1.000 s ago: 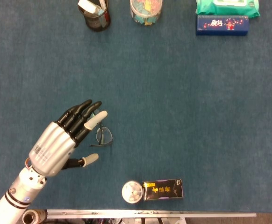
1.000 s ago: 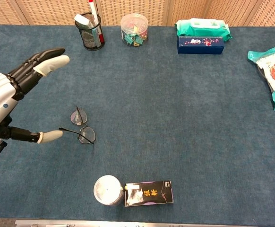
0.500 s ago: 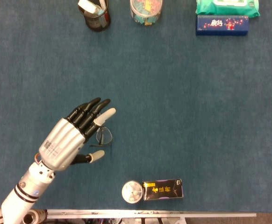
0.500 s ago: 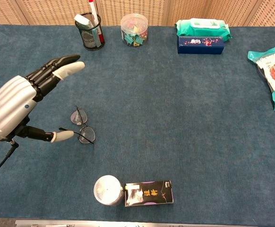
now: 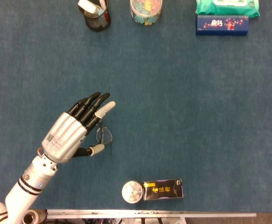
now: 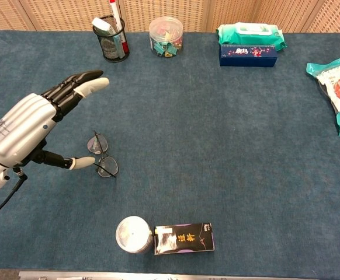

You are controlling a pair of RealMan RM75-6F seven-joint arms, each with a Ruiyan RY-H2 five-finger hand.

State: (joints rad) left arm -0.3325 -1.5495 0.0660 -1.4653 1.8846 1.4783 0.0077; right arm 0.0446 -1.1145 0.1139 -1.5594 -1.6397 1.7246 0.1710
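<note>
My left hand (image 5: 73, 133) (image 6: 33, 128) hovers open over the blue table cloth at the left, fingers stretched out and thumb apart. A pair of thin-rimmed glasses (image 5: 103, 136) (image 6: 103, 154) lies folded on the cloth just right of the hand, between the fingers and the thumb tip. In the head view the hand partly covers the glasses' left side. It holds nothing. My right hand shows in neither view.
A black box (image 5: 162, 190) (image 6: 183, 238) and a round white-lidded can (image 5: 132, 192) (image 6: 134, 234) lie near the front edge. At the back stand a mesh pen cup (image 6: 112, 41), a clear jar (image 6: 166, 36), a wipes pack behind a blue box (image 6: 248, 45). A snack bag (image 6: 337, 87) lies far right.
My left hand has moved right and slightly forward toward the glasses, still spread open. The thumb tip has come close to the glasses' near side. The glasses have not moved.
</note>
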